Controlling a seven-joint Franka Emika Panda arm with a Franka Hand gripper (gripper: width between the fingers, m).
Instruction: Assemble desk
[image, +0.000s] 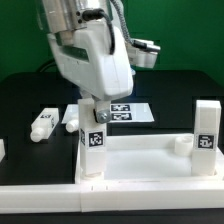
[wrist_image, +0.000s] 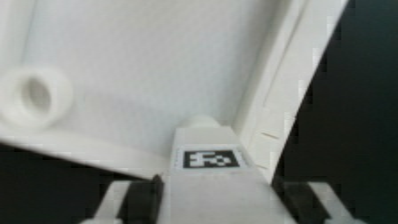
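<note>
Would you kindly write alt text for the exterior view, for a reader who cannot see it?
A white robot tool sits over an upright tagged leg at a corner of the white tabletop, on the exterior view's left. A second leg stands on the exterior view's right; a third leg lies loose on the black table.

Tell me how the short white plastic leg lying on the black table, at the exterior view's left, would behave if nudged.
Lying on its side, the short white plastic leg probably won't tip. Its flat tagged faces suggest sliding, not rolling. It looks stiff and light, so it may skid across the black table.
</note>
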